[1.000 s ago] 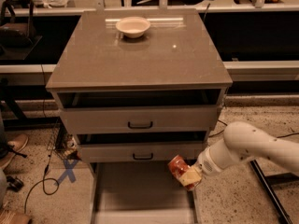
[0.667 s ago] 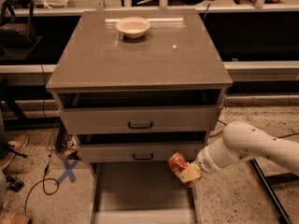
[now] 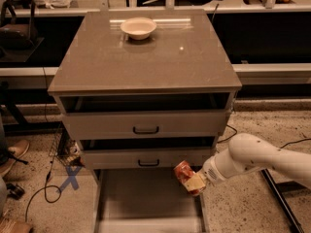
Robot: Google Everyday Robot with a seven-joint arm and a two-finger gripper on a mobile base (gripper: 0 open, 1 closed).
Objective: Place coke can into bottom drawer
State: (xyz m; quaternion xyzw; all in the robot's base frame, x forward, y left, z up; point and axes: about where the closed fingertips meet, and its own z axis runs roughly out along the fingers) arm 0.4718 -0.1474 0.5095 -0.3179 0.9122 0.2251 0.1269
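Observation:
The coke can [image 3: 183,171], red and tilted, is held in my gripper [image 3: 190,180] at the end of the white arm reaching in from the right. It hangs just above the right side of the open bottom drawer [image 3: 146,198], a wide shallow grey tray pulled out at the foot of the cabinet, close to its right wall. The gripper's fingers are shut on the can, and their pale pads cover its lower end.
The grey cabinet [image 3: 146,57] has two shut drawer fronts with black handles above the open tray. A white bowl [image 3: 139,28] sits at the back of its top. Cables and a blue X mark [image 3: 70,177] lie on the floor at left.
The arm and can have stayed almost in place, shifting only slightly over the drawer's right side.

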